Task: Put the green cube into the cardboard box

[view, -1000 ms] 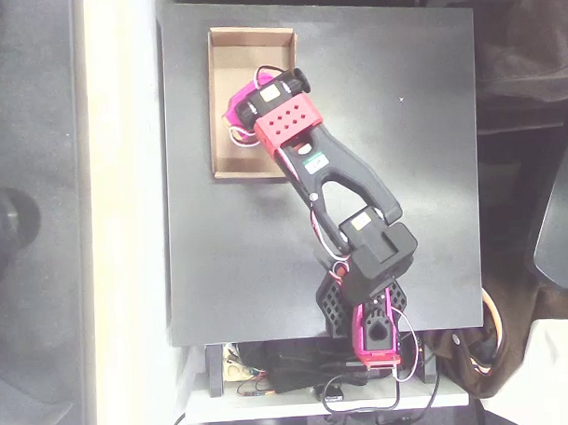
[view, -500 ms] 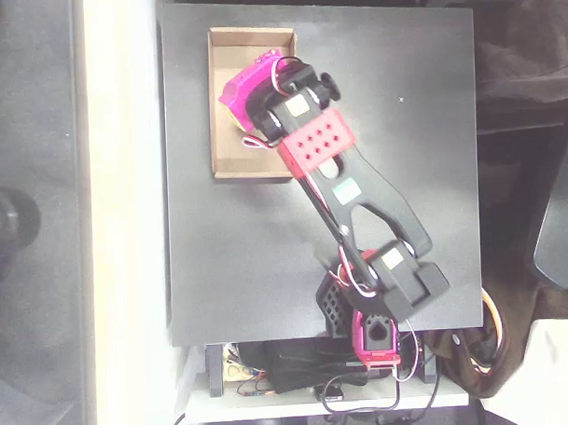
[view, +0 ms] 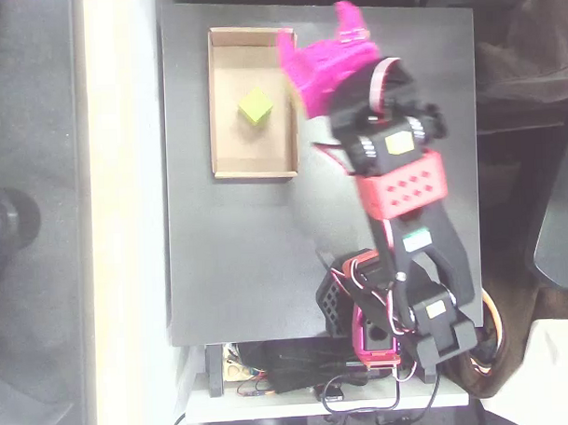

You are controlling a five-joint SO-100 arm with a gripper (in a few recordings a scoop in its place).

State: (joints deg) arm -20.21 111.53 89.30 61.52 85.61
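The green cube point(view: 255, 106) lies inside the cardboard box point(view: 222, 149), near the middle of its floor, free of the arm. The box sits at the upper left of the black table. My pink gripper point(view: 317, 45) is raised to the right of the box, above its upper right corner and the table's far edge. Its two fingers are spread apart with nothing between them.
The black table point(view: 239, 261) holds the arm's base point(view: 362, 312) at its lower right edge. A pale strip of floor point(view: 126, 227) runs along the left. Cables and a power strip point(view: 299, 375) lie below the table's near edge.
The arm lifted and swung right, out of the box. The cube, hidden under the gripper before, now lies alone on the box floor. The fingers have stayed part open.
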